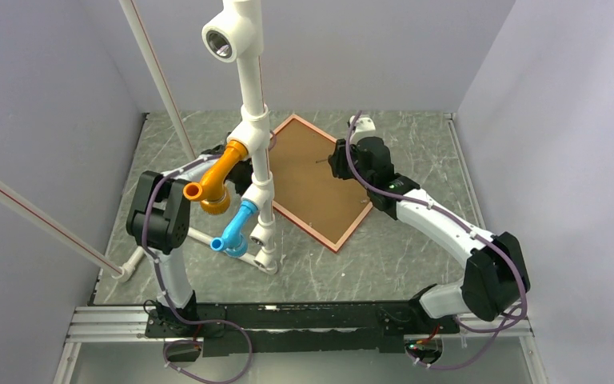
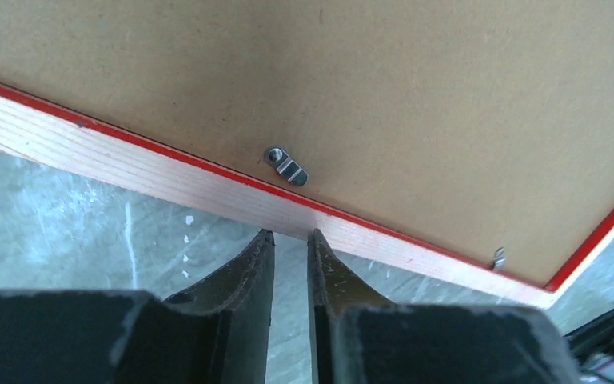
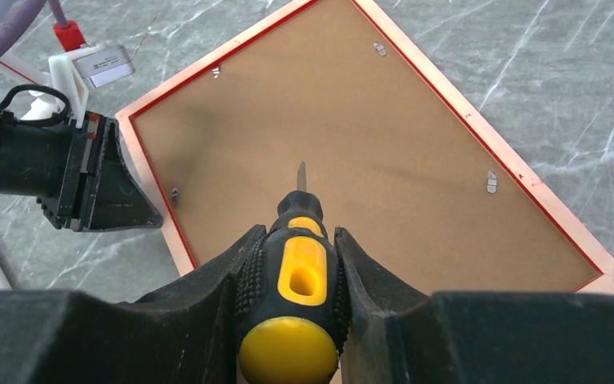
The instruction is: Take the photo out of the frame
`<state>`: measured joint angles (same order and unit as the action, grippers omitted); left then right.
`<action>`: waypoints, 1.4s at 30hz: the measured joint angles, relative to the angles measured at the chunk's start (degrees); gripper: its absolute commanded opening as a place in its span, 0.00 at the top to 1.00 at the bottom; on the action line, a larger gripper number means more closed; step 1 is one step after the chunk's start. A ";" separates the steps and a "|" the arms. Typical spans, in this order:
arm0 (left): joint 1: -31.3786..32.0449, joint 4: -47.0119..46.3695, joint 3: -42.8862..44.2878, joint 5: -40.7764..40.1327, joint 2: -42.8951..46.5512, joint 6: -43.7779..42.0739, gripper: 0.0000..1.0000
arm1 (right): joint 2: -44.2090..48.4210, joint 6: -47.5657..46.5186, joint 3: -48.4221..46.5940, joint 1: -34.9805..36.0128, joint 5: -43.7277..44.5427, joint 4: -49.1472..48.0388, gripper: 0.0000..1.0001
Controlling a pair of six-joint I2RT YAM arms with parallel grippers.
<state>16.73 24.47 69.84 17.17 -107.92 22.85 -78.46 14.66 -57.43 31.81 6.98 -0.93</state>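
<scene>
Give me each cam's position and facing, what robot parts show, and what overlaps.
Top external: above and behind the bases, looking down at the table; both arms, frame lying back up.
Left wrist: low at the frame's edge, facing across the backing board; left gripper empty, jaws barely apart.
Right wrist: above the board, looking down; right gripper shut on the screwdriver.
Shared: both wrist views show the board's clips; right wrist also catches the left gripper.

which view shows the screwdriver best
Right wrist: the screwdriver fills the foreground, its yellow-and-black handle close up and its tip over the backing board. Top external shows only a thin dark sliver; left wrist shows none.
</scene>
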 measured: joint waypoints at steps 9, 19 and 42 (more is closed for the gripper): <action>1.31 3.52 -1.36 -3.98 0.81 -11.76 0.61 | -1.22 -0.09 0.37 -0.22 -0.61 -1.38 1.00; 1.11 -2.91 -9.49 -7.96 17.88 3.48 0.17 | -1.20 -0.07 3.80 -0.31 -1.79 -2.78 1.00; 8.11 -0.61 -6.36 -20.50 4.83 52.76 0.40 | 6.49 2.14 7.06 -0.39 -5.97 -5.27 1.00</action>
<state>24.84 23.86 63.48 -3.33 -103.09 75.61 -71.96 16.80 -50.37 31.42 1.02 -6.20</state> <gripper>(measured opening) 0.638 0.361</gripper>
